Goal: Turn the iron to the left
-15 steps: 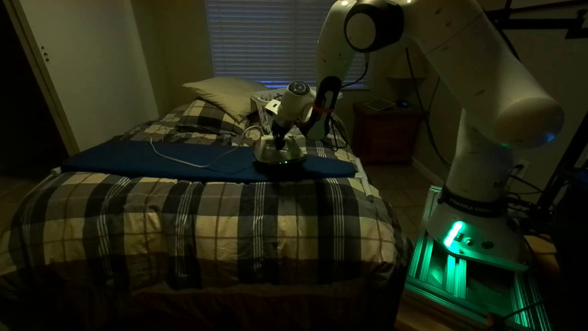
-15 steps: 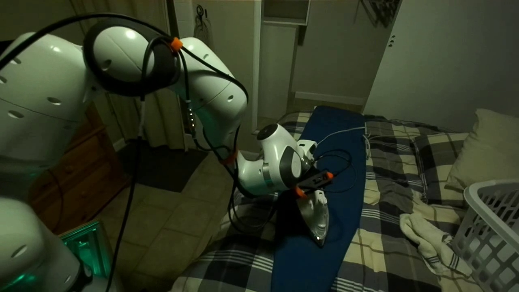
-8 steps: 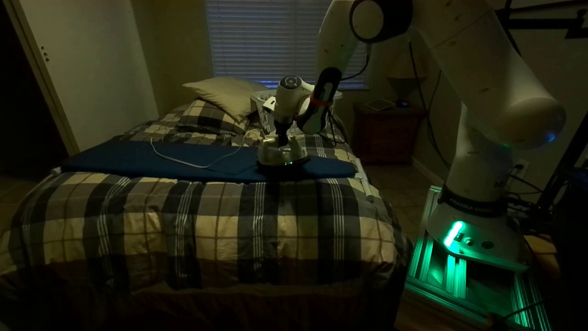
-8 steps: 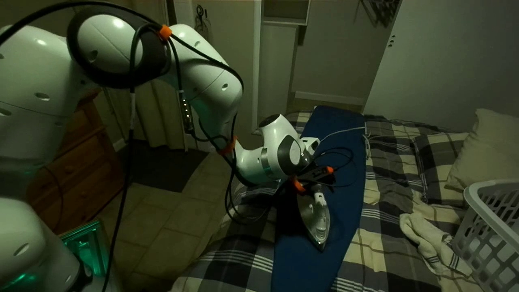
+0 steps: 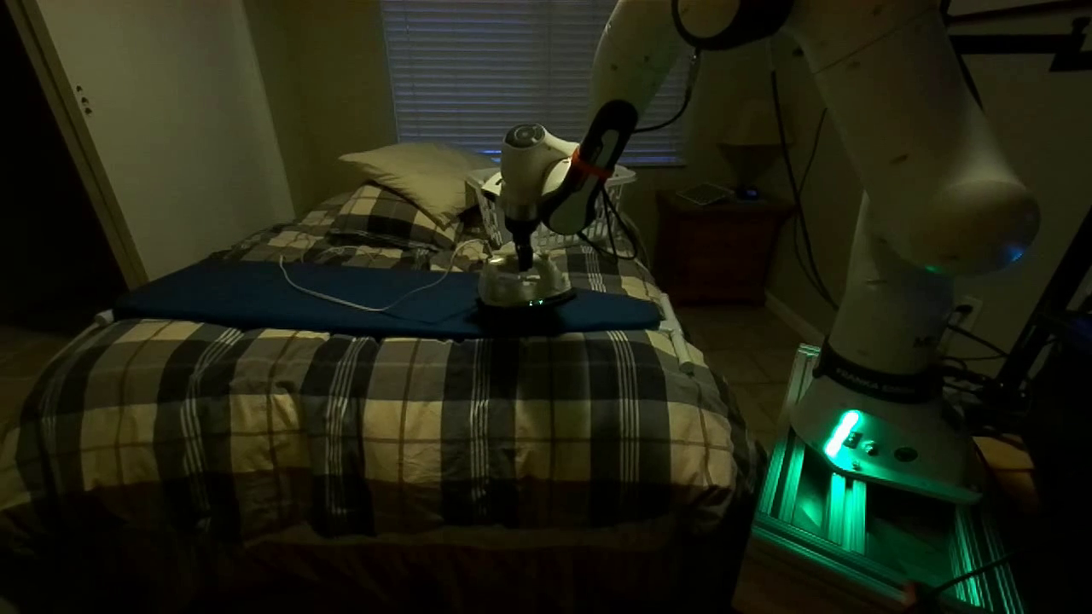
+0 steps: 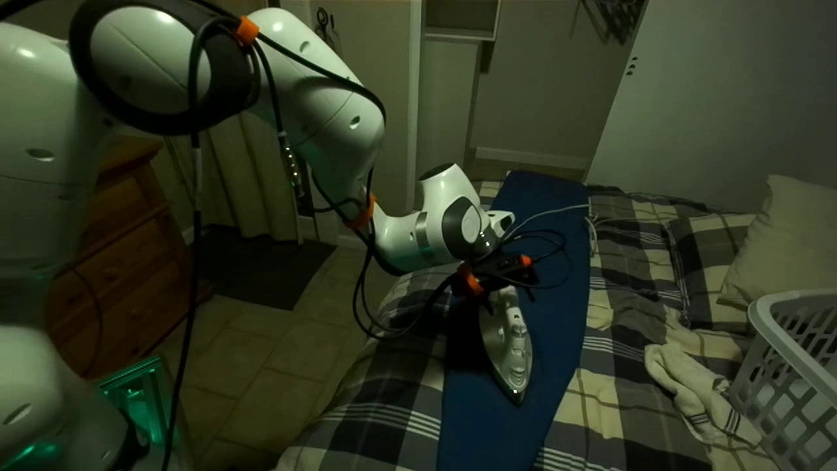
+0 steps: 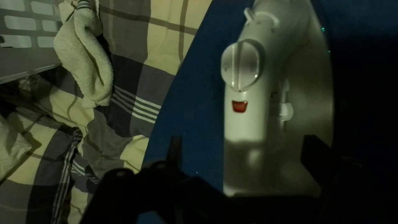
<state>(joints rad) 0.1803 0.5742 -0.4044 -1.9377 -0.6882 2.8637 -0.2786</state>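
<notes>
The whitish-grey iron [image 6: 513, 356] rests flat on a blue ironing board [image 6: 497, 432] laid across the bed, its pointed tip away from my hand. In the wrist view the iron [image 7: 245, 124] shows a round dial, a red light and its handle from above. My gripper [image 7: 243, 140] stands open, its fingers spread wide to either side of the handle and touching nothing that I can see. In an exterior view the dark gripper [image 5: 524, 260] is just over the iron [image 5: 522, 290]. Shade hides the handle's rear end.
A thin white cord [image 5: 341, 300] trails over the board. On the bed are a white slatted basket [image 6: 798, 366], a pale towel-like cloth [image 6: 693, 386] and a pale pillow [image 6: 791, 242]. Black cables [image 6: 386, 327] hang from the arm.
My gripper has opened and let go of the iron. The hand has risen and straightened above it. Early on, the iron shifted slightly; over the last half second it has stayed put.
</notes>
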